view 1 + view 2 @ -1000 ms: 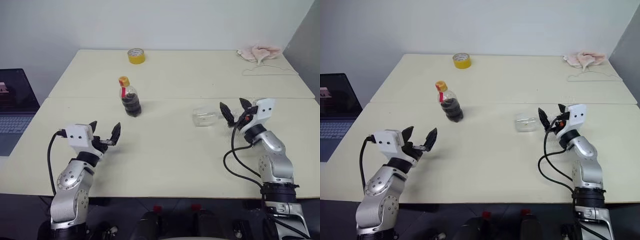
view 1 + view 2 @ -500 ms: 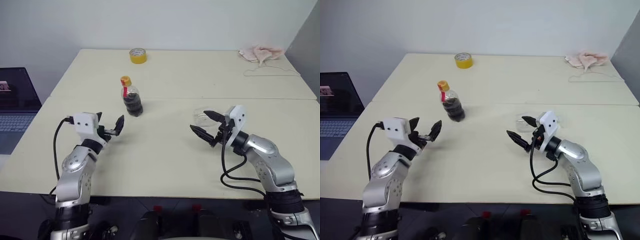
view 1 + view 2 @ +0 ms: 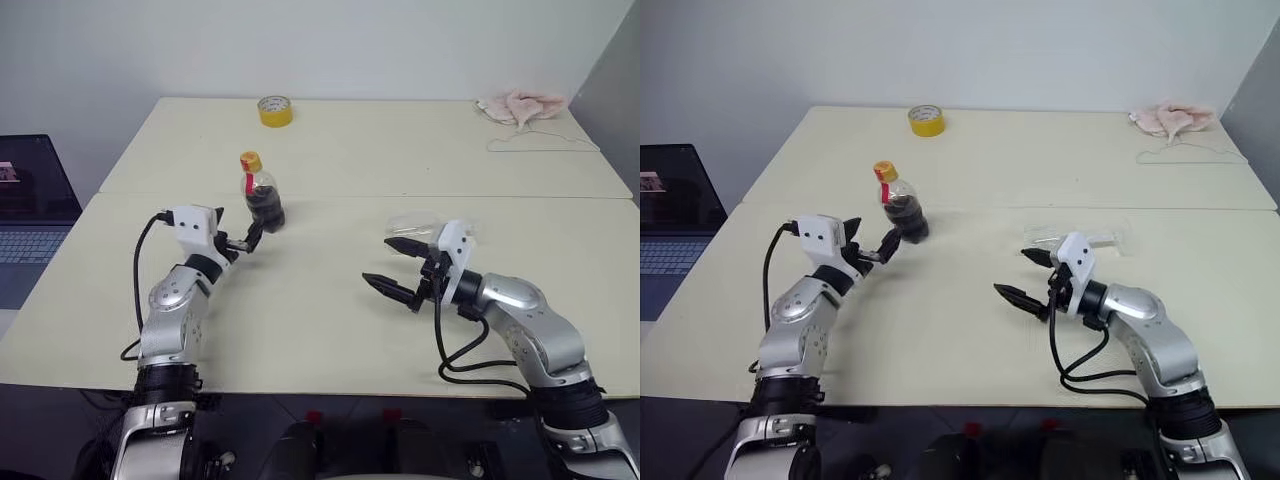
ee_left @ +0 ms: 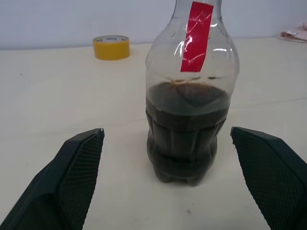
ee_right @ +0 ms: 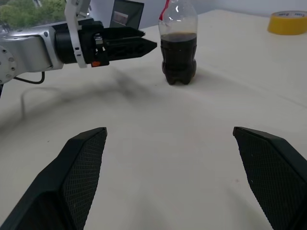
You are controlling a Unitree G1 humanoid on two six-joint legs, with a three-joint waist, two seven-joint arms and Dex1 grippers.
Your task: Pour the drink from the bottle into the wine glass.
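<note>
The bottle (image 3: 262, 195) is seen standing upright on the cream desk (image 3: 330, 300), toward its left half, with its yellow cap on and the drink (image 4: 187, 124), a dark brown liquid, filling roughly its lower half below the red label strip. The left claw (image 3: 247, 238) is held just in front of the bottle with its fingers spread wide and nothing gripped; in the left wrist view the bottle is framed between the two fingers without being touched. The right claw (image 3: 398, 268) is held above the middle of the desk, well apart from the bottle, pointed toward the robot's left, its fingers likewise spread wide and empty. The wine glass (image 3: 425, 224) is found lying on its side on the desk, just behind the right claw. A yellow tape roll (image 3: 273, 110) is placed near the far edge, and a crumpled pink cloth (image 3: 520, 105) at the far right corner.
</note>
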